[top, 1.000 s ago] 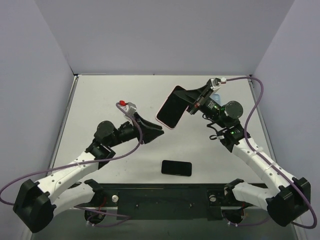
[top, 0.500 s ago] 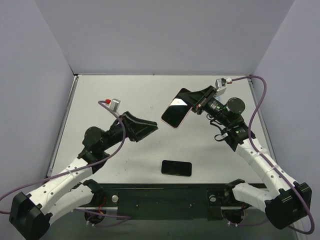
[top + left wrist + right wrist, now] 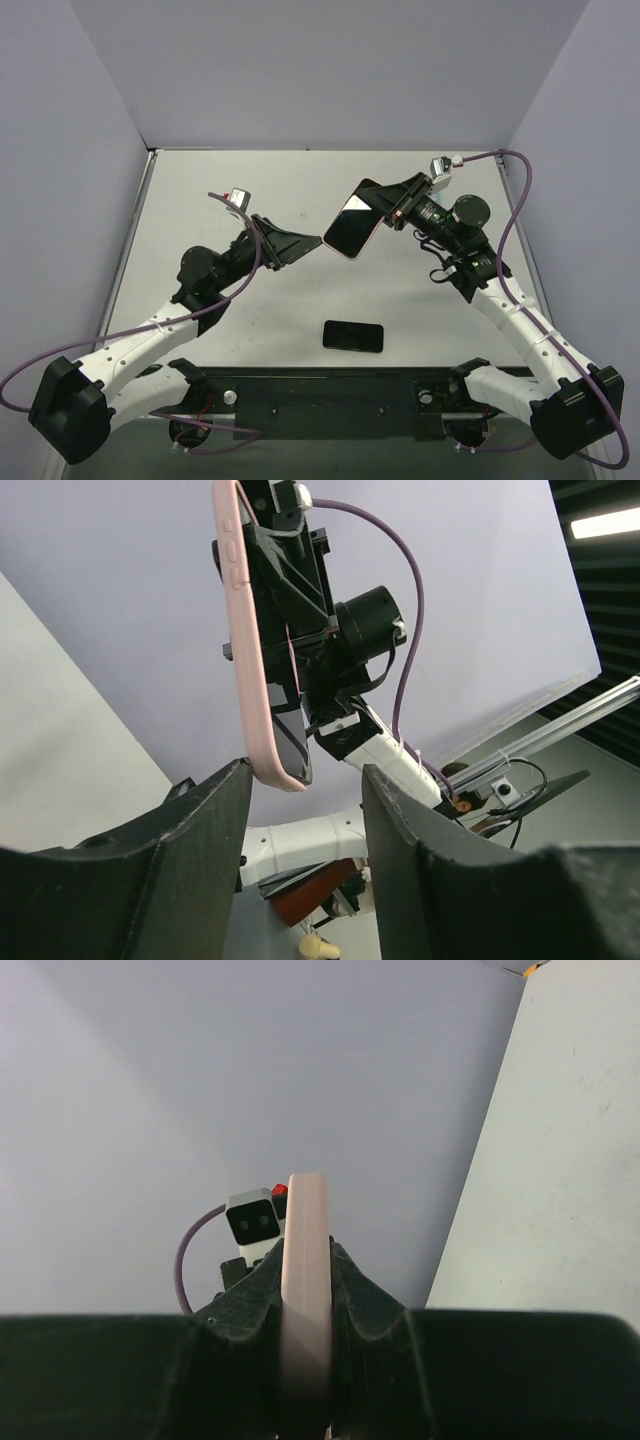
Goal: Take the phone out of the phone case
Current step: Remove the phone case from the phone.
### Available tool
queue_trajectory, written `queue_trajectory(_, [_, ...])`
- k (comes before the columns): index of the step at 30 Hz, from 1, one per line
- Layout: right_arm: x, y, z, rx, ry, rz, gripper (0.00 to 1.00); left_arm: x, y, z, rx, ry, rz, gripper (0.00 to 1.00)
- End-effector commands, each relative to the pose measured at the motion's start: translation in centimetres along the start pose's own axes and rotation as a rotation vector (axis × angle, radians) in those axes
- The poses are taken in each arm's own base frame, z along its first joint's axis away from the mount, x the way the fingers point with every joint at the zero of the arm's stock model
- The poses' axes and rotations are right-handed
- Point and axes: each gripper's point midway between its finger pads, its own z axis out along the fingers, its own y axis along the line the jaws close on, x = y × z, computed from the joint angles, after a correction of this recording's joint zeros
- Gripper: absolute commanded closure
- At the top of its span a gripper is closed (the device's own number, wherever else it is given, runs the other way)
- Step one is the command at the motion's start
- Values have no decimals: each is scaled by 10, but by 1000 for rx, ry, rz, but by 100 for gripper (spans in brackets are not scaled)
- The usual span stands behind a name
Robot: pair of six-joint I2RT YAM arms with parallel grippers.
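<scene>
**Current state.** The right fingers (image 3: 250, 1295) are clamped flat on the pink phone case (image 3: 352, 222), holding it in the air above the worktop (image 3: 200, 200), tilted, with one long edge toward the left arm. The case shows a dark, glossy face, judged to be the phone (image 3: 350, 228) seated in it; this cannot be confirmed. The left fingers (image 3: 200, 830) stand open just beside the lower corner of the case, one tip touching it. A dark flat slab (image 3: 352, 336) lies on the worktop, well apart from the case on the side of the arm bases; whether it is a second phone cannot be told.

**Step in hand.** Bring the left fingers onto the free end of the case.

1. Line up the gap between the left fingers with the case's thin edge.
2. Advance until the lower corner sits between both fingers.
3. Close on the dark face and back only, leaving the pink rim free to flex.
4. Keep the right fingers firm; peel the rim off one corner first.

**Caution.** A grip across the rim would lock the phone in the case.
</scene>
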Motion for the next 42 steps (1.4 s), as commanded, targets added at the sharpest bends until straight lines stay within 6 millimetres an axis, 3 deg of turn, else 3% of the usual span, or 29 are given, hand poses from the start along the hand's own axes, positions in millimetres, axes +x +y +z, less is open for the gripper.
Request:
queue_trajectory(1, [-8,53,-7,-148,-36,-84,100,-6,-40,9,131,0,27,46])
queue_trajectory(11, [-10,54,-5,-142,-48,-99,100,-1,-39,16,139,27,38,57])
queue_trajectory(21, [-8,54,-5,-133,-39,-107,100,3,-47,19,193,59,50,80])
queue_trajectory(23, [-7,55,-5,-133,-34,-102,100,4,-49,18,228,63,65,87])
queue_trajectory(25, [-4,59,-5,-142,-14,-75,100,7,-66,12,334,69,123,91])
queue_trajectory(29, [1,79,-8,-216,28,11,100,25,-89,-8,570,155,290,97])
queue_trajectory(34, [6,118,-21,-373,79,137,100,19,-56,7,527,206,344,100])
queue_trajectory(38, [3,147,-36,-522,101,266,100,13,-43,13,512,216,379,100])
queue_trajectory(42, [1,159,-42,-592,120,355,100,12,-26,16,487,231,428,100])
